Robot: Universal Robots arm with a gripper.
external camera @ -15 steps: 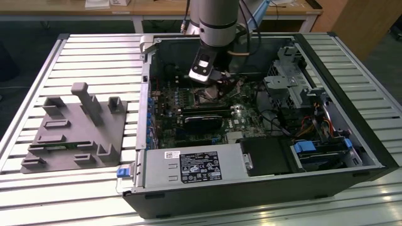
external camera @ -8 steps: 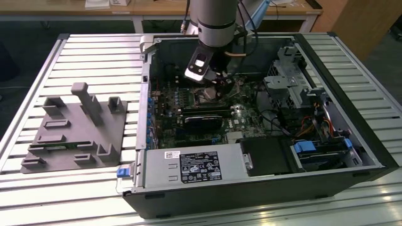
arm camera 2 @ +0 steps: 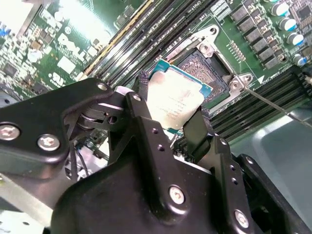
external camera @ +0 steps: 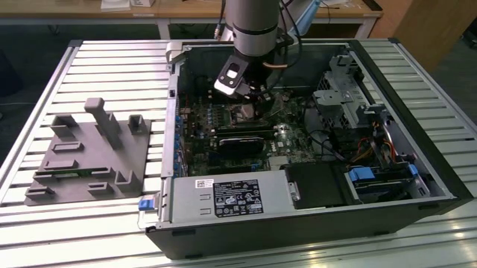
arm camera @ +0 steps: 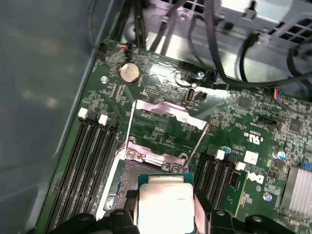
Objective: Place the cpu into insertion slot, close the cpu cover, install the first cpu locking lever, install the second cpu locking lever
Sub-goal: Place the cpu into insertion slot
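Observation:
My gripper (arm camera 2: 170, 105) is shut on the cpu (arm camera 2: 176, 97), a small square chip with a dull silver top, held by two opposite edges between black fingers (arm camera 2: 197, 129). The chip hangs tilted just above and beside the insertion slot (arm camera 2: 204, 66), whose dark centre lies bare. In the first wrist view the cpu (arm camera: 163, 202) overlaps one edge of the insertion slot (arm camera: 126, 178), and the cpu cover (arm camera: 161, 108) is swung open behind it. Two thin wire levers (arm camera: 129, 124) stand released at the sides. In the exterior view the gripper (external camera: 246, 92) is inside the open computer case, over the motherboard.
Long black memory slots (arm camera: 87, 161) flank the socket. A black graphics card (external camera: 242, 140), a power supply (external camera: 231, 198) and a drive cage (external camera: 350, 95) crowd the case (external camera: 417, 145). Cables (arm camera: 219, 58) hang near the board. A grey fixture block (external camera: 89, 151) sits at the exterior view's left.

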